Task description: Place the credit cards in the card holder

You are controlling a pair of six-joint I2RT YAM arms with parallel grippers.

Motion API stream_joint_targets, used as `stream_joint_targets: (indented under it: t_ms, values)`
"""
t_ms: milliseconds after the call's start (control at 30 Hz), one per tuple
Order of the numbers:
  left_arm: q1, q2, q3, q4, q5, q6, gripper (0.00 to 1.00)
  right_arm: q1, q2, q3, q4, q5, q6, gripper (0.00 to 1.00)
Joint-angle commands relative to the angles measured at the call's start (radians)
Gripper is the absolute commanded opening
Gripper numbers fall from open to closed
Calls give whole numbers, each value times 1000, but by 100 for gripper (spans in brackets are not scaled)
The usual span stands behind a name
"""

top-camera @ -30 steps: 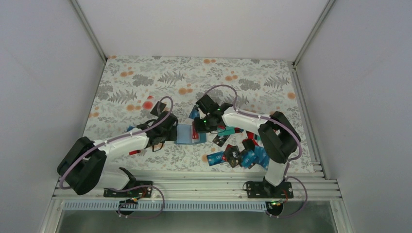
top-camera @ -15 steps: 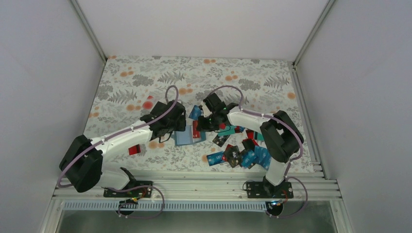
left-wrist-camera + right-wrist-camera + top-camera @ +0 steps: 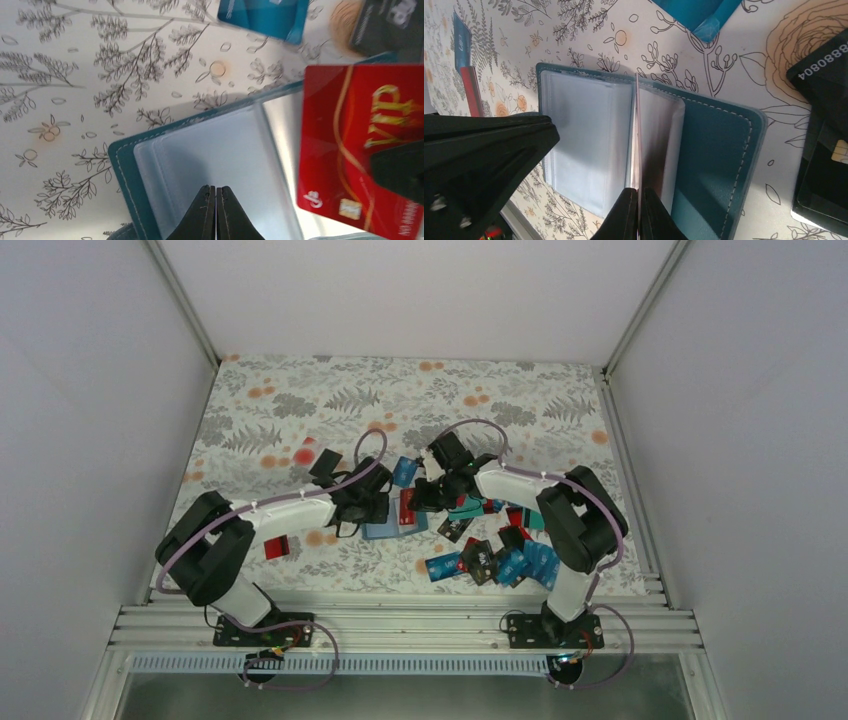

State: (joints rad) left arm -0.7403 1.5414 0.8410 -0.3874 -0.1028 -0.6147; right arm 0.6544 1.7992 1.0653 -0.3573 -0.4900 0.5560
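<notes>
The teal card holder [image 3: 381,529] lies open on the floral mat, its pale blue sleeves up [image 3: 200,150]. My left gripper [image 3: 216,192] is shut and empty, its tips over the left sleeve; it shows in the top view [image 3: 368,508] at the holder's left edge. My right gripper [image 3: 637,194] is shut on a red VIP card [image 3: 350,145], held on edge over the holder's middle fold [image 3: 636,130]. In the top view the right gripper [image 3: 418,500] is just right of the holder. Whether the card's edge is inside a sleeve I cannot tell.
Several loose blue, teal, red and black cards [image 3: 500,558] lie right of the holder. A blue card [image 3: 403,472] lies behind it, a red one [image 3: 275,548] near the left arm. A black card [image 3: 824,150] lies close beside the holder's right flap [image 3: 719,165].
My left arm has swung right and its gripper now sits over the holder's left sleeve. My right gripper has barely moved, still holding the red card.
</notes>
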Motion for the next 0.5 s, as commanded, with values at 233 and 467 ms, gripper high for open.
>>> stream_joint_targets:
  t_ms: [233,467]
  values:
    - [-5,67,-60,58,-2,-7,2,-55,-2,-34,74,-143,0,4]
    - [-4,70,-81,63,-17,-22,2,-62,26,-33,104,-211,1,4]
